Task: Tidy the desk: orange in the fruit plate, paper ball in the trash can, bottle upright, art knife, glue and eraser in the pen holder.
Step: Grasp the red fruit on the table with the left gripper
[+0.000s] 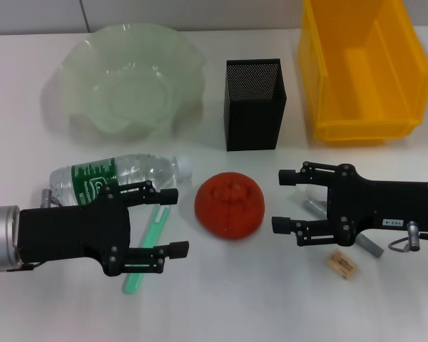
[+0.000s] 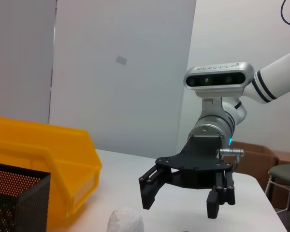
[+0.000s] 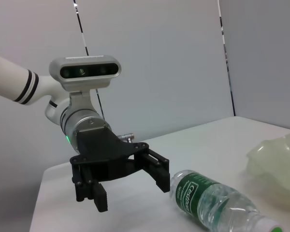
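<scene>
While empty, both jaws wide apart.

Translucent, wavy pale-green glass for the plate (image 1: 132,82). Black matt metal mesh on the holder (image 1: 253,103). Glossy smooth yellow plastic for the bin (image 1: 364,68). Clear shiny plastic, printed green label on the bottle (image 1: 114,177). Smooth, creased skin on the orange (image 1: 229,204). Matt black on 2 grippers.
</scene>
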You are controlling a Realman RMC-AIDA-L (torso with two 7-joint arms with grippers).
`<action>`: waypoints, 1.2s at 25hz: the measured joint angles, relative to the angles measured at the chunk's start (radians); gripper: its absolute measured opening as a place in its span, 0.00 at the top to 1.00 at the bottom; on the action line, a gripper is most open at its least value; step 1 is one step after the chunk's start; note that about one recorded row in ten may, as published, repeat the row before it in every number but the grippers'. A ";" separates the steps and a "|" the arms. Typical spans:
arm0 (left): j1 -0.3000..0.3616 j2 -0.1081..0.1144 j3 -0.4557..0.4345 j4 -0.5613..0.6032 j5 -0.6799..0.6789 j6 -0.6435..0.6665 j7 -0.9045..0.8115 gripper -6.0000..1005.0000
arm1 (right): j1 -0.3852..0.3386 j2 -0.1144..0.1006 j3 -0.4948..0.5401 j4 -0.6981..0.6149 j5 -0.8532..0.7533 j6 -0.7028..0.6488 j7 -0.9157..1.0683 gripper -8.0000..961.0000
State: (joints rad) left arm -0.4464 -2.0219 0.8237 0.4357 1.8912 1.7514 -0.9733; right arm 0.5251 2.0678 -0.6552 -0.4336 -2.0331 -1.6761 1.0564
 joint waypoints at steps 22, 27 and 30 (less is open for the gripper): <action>-0.083 -0.045 0.014 0.054 0.006 -0.123 -0.011 0.21 | -0.024 -0.030 0.002 -0.002 0.000 0.006 0.052 0.14; -0.133 -0.050 0.056 0.046 0.009 -0.166 -0.033 0.21 | -0.032 -0.049 -0.003 -0.002 -0.003 0.004 0.057 0.14; -0.167 -0.055 0.097 0.044 0.005 -0.220 -0.059 0.21 | -0.034 -0.056 -0.007 -0.004 -0.004 0.002 0.062 0.14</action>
State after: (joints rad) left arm -0.6136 -2.0770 0.9202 0.4802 1.8967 1.5313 -1.0327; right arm 0.4912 2.0117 -0.6617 -0.4380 -2.0374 -1.6743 1.1185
